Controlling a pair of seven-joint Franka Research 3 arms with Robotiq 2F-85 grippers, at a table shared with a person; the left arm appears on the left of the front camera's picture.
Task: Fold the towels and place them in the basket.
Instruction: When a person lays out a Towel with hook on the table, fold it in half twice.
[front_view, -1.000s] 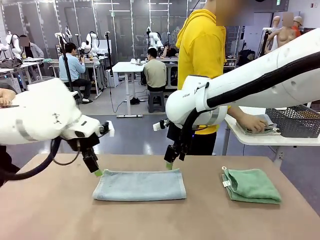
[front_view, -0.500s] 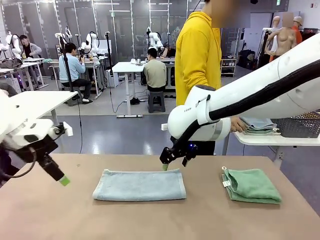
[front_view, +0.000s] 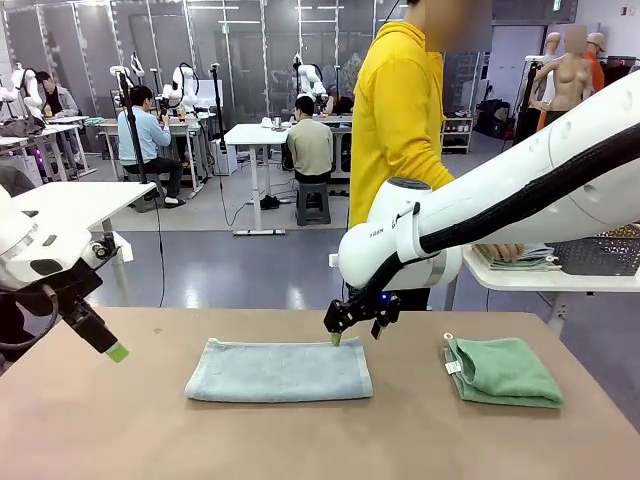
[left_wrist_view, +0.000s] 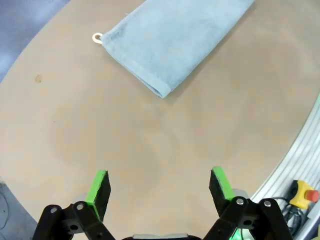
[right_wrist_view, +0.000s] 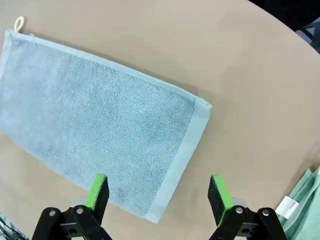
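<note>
Lab hall; brown table (front_view: 120, 430).

Front: blue-grey towel (front_view: 279, 370) lies mid-table, a long folded strip; green towel (front_view: 505, 372) folded at right; basket (front_view: 600, 255) on the side table (front_view: 520, 279). Left gripper (front_view: 112, 348) off left, right gripper (front_view: 345, 335) at the strip's far right corner. Print on right arm (front_view: 520, 200) too small to read.

Left wrist: jaws apart, bare table below.

Right wrist: jaws apart, empty, over the strip's short end.

Judgement: cross-fold next; needs a pinch on that end.

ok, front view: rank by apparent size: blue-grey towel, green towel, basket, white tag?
1. blue-grey towel, largest
2. green towel
3. white tag, smallest
basket: not ranked. It stands farther off, is partly hidden and is cut by the picture edge.
</note>
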